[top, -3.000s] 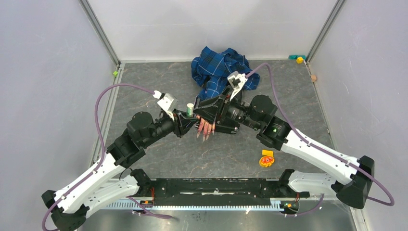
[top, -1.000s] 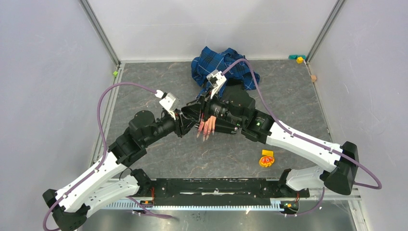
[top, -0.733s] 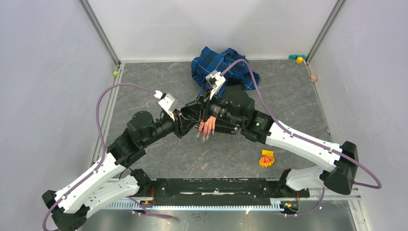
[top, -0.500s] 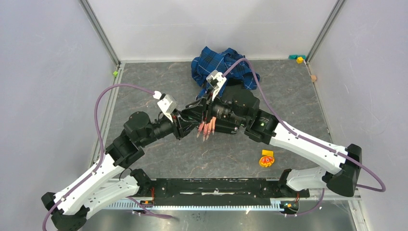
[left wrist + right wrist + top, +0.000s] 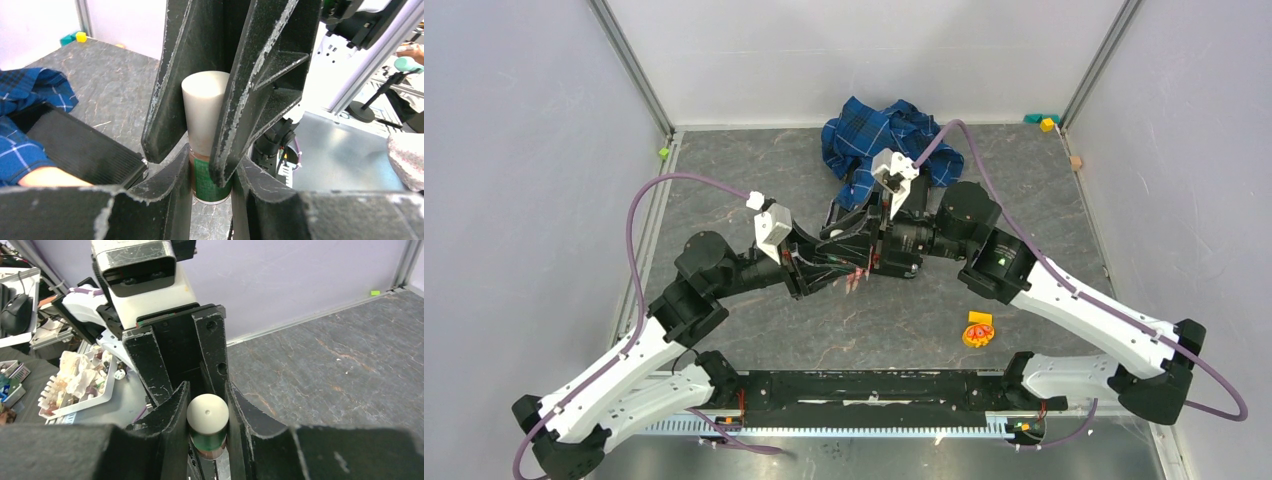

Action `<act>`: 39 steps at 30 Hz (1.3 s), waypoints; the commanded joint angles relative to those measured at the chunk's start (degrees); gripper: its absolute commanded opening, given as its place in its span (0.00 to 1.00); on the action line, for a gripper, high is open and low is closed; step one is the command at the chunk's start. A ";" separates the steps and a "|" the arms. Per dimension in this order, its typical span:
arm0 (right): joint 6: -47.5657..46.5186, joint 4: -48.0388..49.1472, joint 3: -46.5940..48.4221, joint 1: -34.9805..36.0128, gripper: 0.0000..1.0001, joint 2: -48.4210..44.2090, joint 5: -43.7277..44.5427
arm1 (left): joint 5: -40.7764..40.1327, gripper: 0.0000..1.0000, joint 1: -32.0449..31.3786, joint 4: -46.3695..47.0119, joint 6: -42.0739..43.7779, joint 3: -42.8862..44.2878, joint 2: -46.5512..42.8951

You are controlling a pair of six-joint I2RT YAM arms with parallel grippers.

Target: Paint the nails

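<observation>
A small nail polish bottle with a green label [image 5: 212, 185] and a cream cap [image 5: 205, 110] is held between both grippers. My left gripper [image 5: 212, 167] is shut on the bottle's body. My right gripper [image 5: 207, 402] is shut on the cream cap [image 5: 207, 412]. In the top view the two grippers, left [image 5: 822, 268] and right [image 5: 864, 245], meet mid-table and hide the bottle. Only the pink tips of the nails [image 5: 855, 280] show below them. The pale mannequin hand [image 5: 50, 177] and its blue plaid sleeve [image 5: 874, 140] lie behind.
An orange and yellow object [image 5: 977, 330] lies on the table to the right front. Small coloured blocks [image 5: 1046, 122] sit in the back right corner, a tan one [image 5: 1076, 161] by the right wall, a green one [image 5: 664, 152] by the left rail.
The right gripper has come onto the bottle's cap and closed on it. Both grippers have since shifted down over the hand, covering most of the nails; the right wrist swung right.
</observation>
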 commanded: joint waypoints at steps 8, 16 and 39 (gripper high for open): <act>-1.10 7.81 -0.87 -1.82 0.33 -5.44 -4.37 | 4.46 0.02 2.33 2.27 -4.18 -0.16 0.14; -0.54 1.90 -1.41 -2.57 0.91 -6.65 7.91 | -4.53 0.02 3.40 -0.89 -3.30 0.15 -0.79; 7.47 3.78 -1.73 -2.36 0.68 1.03 8.19 | -16.25 0.02 5.37 -6.51 -4.15 1.25 0.26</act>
